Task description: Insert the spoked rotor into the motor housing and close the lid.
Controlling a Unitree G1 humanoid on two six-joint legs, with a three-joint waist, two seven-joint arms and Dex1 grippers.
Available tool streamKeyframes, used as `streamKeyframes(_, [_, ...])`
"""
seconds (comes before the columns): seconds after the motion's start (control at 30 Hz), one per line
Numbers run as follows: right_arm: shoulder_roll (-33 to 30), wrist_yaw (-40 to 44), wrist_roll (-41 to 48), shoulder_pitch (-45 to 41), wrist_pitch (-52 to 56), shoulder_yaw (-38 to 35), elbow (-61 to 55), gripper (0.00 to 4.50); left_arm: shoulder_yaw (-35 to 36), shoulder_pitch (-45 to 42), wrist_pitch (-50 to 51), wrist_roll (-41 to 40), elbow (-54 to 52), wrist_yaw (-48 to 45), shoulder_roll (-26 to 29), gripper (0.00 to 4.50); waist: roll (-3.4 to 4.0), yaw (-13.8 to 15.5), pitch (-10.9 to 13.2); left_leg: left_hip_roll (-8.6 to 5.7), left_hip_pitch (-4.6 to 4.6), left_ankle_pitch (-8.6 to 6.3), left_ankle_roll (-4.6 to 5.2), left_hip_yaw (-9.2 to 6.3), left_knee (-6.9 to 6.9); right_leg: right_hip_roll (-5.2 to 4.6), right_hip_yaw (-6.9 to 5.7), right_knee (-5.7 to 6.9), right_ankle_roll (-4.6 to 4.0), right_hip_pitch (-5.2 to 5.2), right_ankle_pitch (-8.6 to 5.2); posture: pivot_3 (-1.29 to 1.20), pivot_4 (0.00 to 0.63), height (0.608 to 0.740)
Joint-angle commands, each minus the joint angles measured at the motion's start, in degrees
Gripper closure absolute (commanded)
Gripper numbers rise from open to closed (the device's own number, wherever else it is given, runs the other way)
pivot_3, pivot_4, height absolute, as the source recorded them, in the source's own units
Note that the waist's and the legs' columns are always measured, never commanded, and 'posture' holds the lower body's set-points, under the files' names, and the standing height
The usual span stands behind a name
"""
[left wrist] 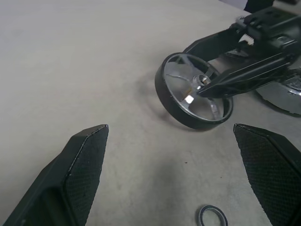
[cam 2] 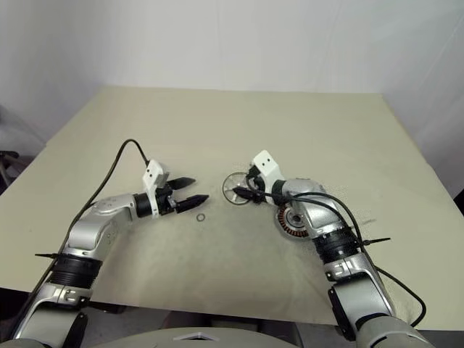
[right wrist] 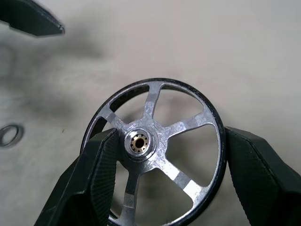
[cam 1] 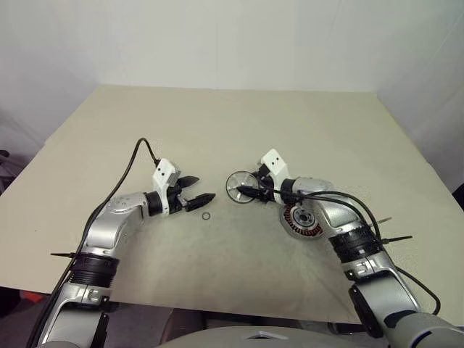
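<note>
The right claw holds the rotor, tipped up off the bench. The left claw waits wide open. Next, I think: set it down on the bench and let go.

A wide beige worktop is set against plain white walls. Soft, even light is cast across its matte surface.

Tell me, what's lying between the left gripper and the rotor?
A small dark ring on the table, between left gripper and spoked rotor; head views show it.
</note>
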Motion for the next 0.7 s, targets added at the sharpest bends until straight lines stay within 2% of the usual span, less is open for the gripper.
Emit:
streamKeyframes(0.03, [-0.2, 0.1, -0.1, -2.2, -2.3, -2.4, 1.1, 1.48, 1.4, 0.0, -0.7, -0.4, -2.2, 0.3, 0.6, 0.0, 0.0, 0.0, 0.0, 0.0, 0.0, 0.0, 0.0, 0.0, 0.0, 0.0, 0.0, 0.0, -0.01, 0.0, 0.01, 0.0, 0.0, 0.74])
streamKeyframes(0.27, [-1.9, 2.4, 0.8, -0.3, -4.1, -3.6, -5.7, 1.48, 1.2, 0.1, -0.8, -0.4, -2.1, 0.6, 0.5, 0.0, -0.02, 0.1, 0.1, 0.0, -0.03, 0.0, 0.01, 0.0, 0.0, 0.0, -0.01, -0.01, -0.01, -0.03, 0.01, 0.0, 0.0, 0.74])
streamKeyframes(0.5, [-3.0, 4.0, 5.5, 1.5, 2.1, -6.9, -13.0, 1.48, 0.7, -0.6, -1.0, -0.2, -1.0, 0.3, 0.1, 0.0, -0.01, 0.1, 0.3, 0.02, -0.02, 0.0, 0.03, 0.0, -0.01, 0.01, -0.01, -0.01, 0.05, -0.04, 0.05, 0.0, 0.0, 0.74])
streamKeyframes(0.63, [-2.1, 1.7, 3.2, 0.7, 1.3, -6.4, -8.8, 0.18, 0.5, -1.3, -1.3, 0.0, -0.3, 0.0, -0.1, 0.0, -0.01, 0.1, 0.3, 0.02, -0.02, 0.01, 0.02, 0.0, -0.01, 0.01, -0.02, 0.0, -0.02, -0.04, 0.02, 0.0, 0.0, 0.74])
streamKeyframes(0.7, [-1.9, 1.0, 2.3, 0.5, 0.0, -6.1, -7.6, 0.04, 0.4, -1.6, -1.3, 0.0, -0.1, 0.0, -0.1, 0.0, 0.01, 0.1, 0.3, 0.02, -0.01, 0.01, 0.02, 0.0, -0.01, 0.01, -0.02, 0.01, -0.04, -0.04, 0.02, 0.0, 0.0, 0.74])
